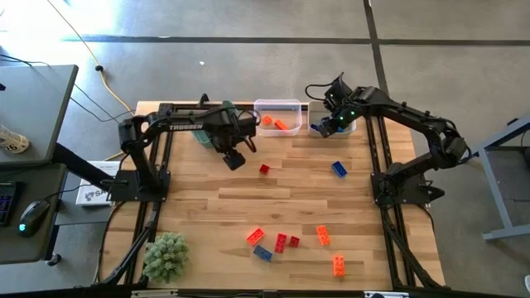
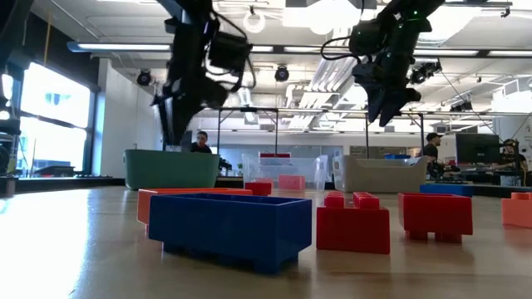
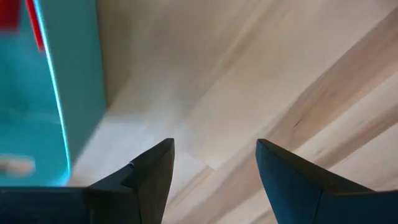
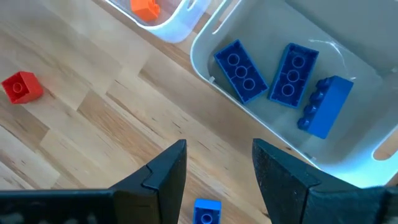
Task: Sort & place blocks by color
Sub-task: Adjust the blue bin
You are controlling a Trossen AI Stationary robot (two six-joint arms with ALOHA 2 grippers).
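My left gripper [image 1: 234, 157] [image 3: 214, 144] hangs open over bare wood beside the green bin [image 1: 204, 135] [image 3: 37, 93], where something red [image 3: 25, 18] shows inside. My right gripper [image 1: 331, 124] [image 4: 217, 144] is open, raised at the near rim of the grey bin [image 4: 249, 118], which holds three blue blocks [image 4: 241, 70]. Orange blocks [image 1: 276, 123] lie in the clear bin [image 1: 277, 103]. Loose on the table are a red block [image 1: 264, 169] [image 4: 22, 86] and a blue block [image 1: 339, 168] [image 4: 207, 211]. Several red, orange and blue blocks [image 1: 281, 242] lie near the near edge.
A fuzzy green ball [image 1: 166, 255] sits at the table's near left corner. The three bins stand in a row along the far edge. Bare wood lies between the bins and the near cluster of blocks [image 2: 229, 228]. People and desks show in the room beyond.
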